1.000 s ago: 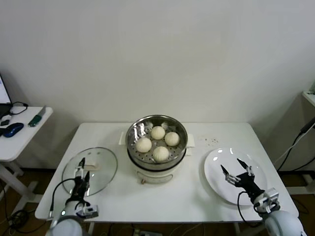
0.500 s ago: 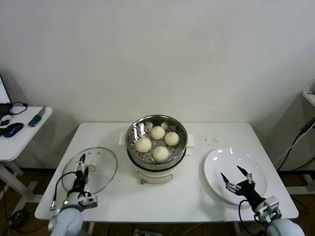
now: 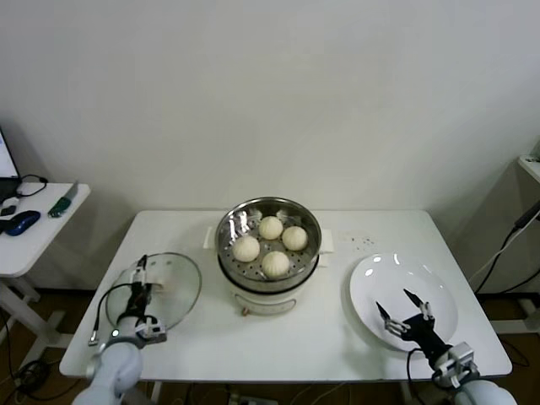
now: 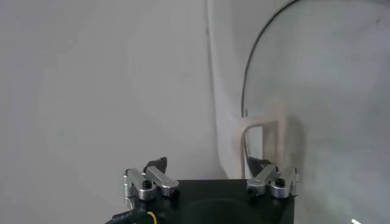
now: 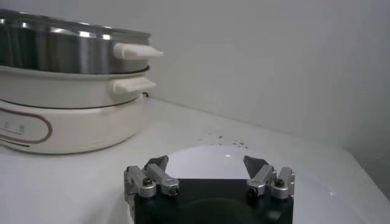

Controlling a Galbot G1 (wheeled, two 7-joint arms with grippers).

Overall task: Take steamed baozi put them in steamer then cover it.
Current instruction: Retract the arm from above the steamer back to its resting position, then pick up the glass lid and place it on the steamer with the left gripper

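Observation:
Several cream-white baozi [image 3: 275, 263] lie in the shiny steamer [image 3: 232, 226], which sits on its white pot base [image 3: 261, 301] mid-table. The glass cover [image 3: 173, 291] lies flat on the table to the left. My left gripper [image 3: 137, 285] hovers open over the cover's near side. In the left wrist view the cover's white handle [image 4: 263, 129] stands just ahead of one finger, partly inside the span of my left gripper [image 4: 207, 164], not gripped. My right gripper [image 3: 402, 305] is open and empty above the white plate [image 3: 375, 274]. Its wrist view shows the steamer [image 5: 67, 49] from the side.
The white plate holds nothing. A side table [image 3: 38, 236] with a mouse and small items stands far left, beyond the main table's edge. The pot's side handles [image 5: 135, 51] stick out toward the plate.
My left gripper has moved forward over the cover toward its handle. My right gripper has drawn back toward the plate's near edge. The baozi and the cover have not moved.

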